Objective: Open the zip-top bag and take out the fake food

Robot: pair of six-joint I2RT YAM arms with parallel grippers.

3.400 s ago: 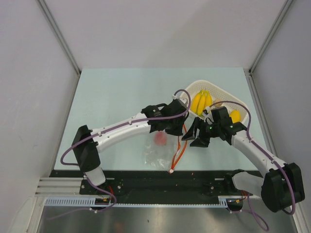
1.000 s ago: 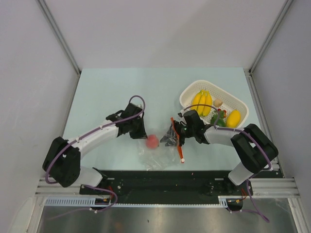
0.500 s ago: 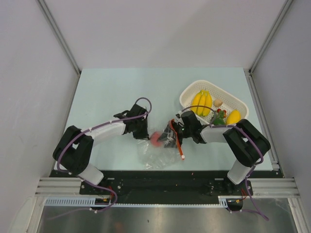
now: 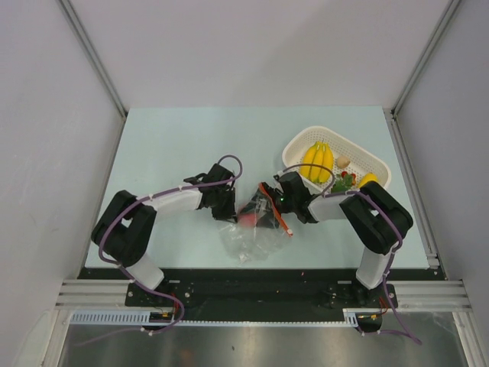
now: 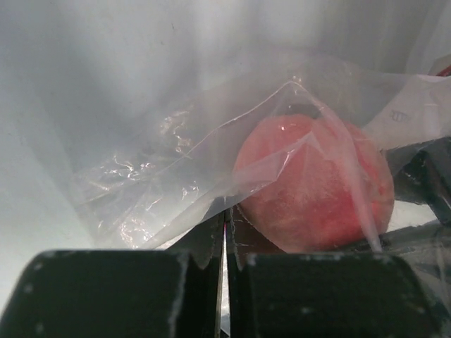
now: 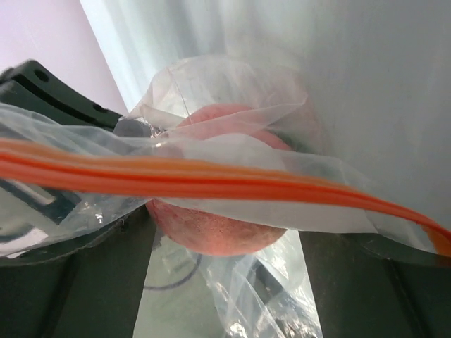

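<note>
The clear zip-top bag [image 4: 248, 238] lies crumpled on the table between both arms, and its red zip strip [image 4: 281, 222] runs along the right side. A red piece of fake food [image 4: 246, 219] sits inside the bag near the mouth. My left gripper [image 4: 228, 210] is shut, pinching the bag's film [image 5: 176, 169] just left of the red piece [image 5: 317, 186]. My right gripper [image 4: 263, 212] is open at the bag's mouth. One finger [image 6: 70, 282] stands to each side of the red piece [image 6: 218, 229], and the zip strip [image 6: 211, 179] stretches across in front.
A white perforated basket [image 4: 378, 164] at the back right holds a yellow banana bunch [image 4: 317, 160], a tan egg-like piece [image 4: 344, 161], a green vegetable [image 4: 341, 183] and a yellow fruit [image 4: 368, 180]. Grey walls enclose the table on three sides.
Both grippers have moved in toward the red piece. The left one has closed onto the bag's film, and the right one's jaws have spread wider round the mouth.
</note>
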